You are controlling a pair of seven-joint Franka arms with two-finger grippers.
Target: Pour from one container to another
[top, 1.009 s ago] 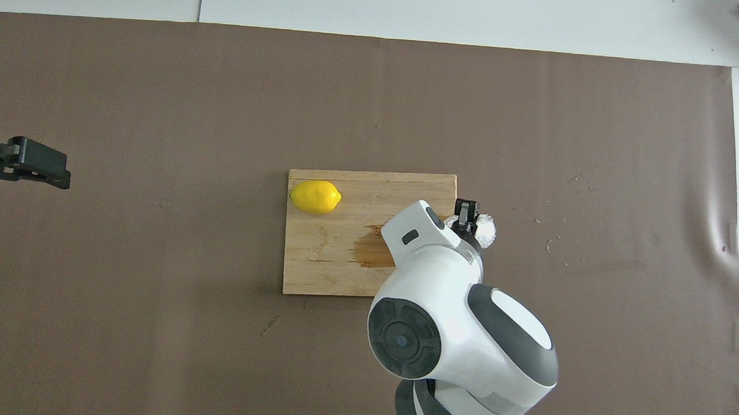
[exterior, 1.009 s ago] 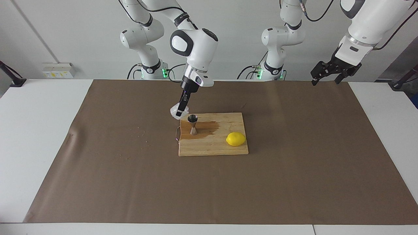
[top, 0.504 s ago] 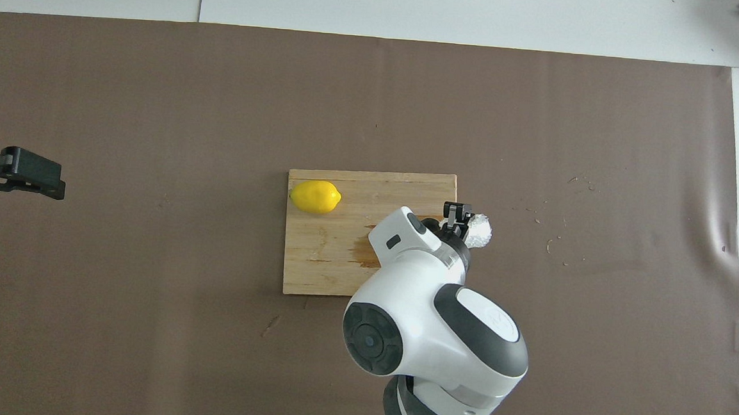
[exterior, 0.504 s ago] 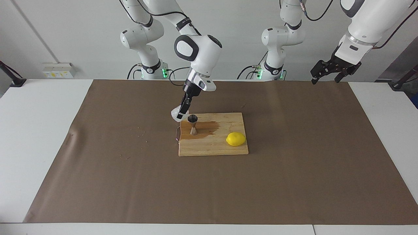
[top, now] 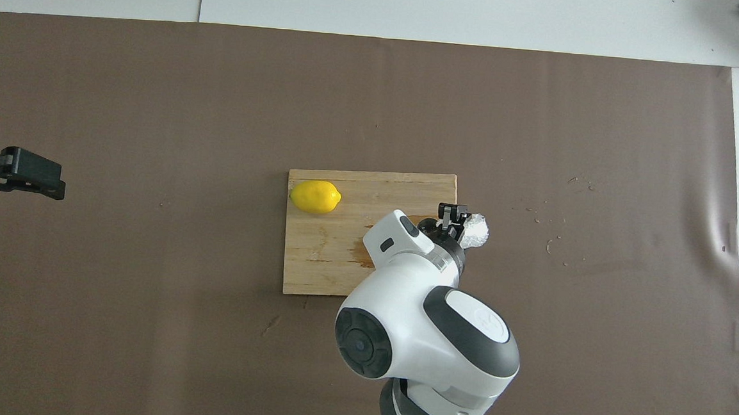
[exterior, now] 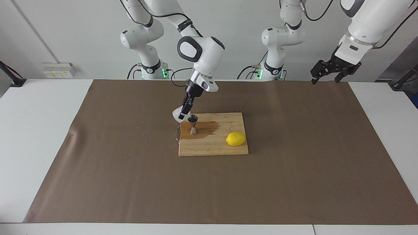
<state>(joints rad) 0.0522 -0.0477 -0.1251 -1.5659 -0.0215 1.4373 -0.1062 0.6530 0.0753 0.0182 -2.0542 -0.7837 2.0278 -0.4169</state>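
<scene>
Steel jigger (exterior: 193, 124) stands upright on the wooden cutting board (exterior: 215, 145), at the board's corner nearer the robots and toward the right arm's end of the counter (exterior: 39, 130). A darker wet-looking patch (exterior: 205, 129) spreads over the board around the jigger's foot. Lemon (exterior: 235, 139) lies on the same board, toward the left arm's end, well apart from the jigger.

Right gripper (exterior: 183, 114) hangs just beside the jigger's upper rim, tilted, jaws closed on the whitish plastic cup (exterior: 178, 116). The cup is off the board, tipped with its mouth toward the jigger's upper cone and close against the rim; contact between cup and rim cannot be judged. In the overhead view the cup (top: 474, 230) shows as a crinkled pale shape past the board's edge (top: 370, 188), with the gripper (top: 451, 214) partly over it and the right arm's wrist hiding the jigger.

Left gripper (exterior: 326, 72) waits raised over the brown mat (exterior: 294, 179) near the middle of its edge at the left arm's end, jaws spread wide, holding nothing.
</scene>
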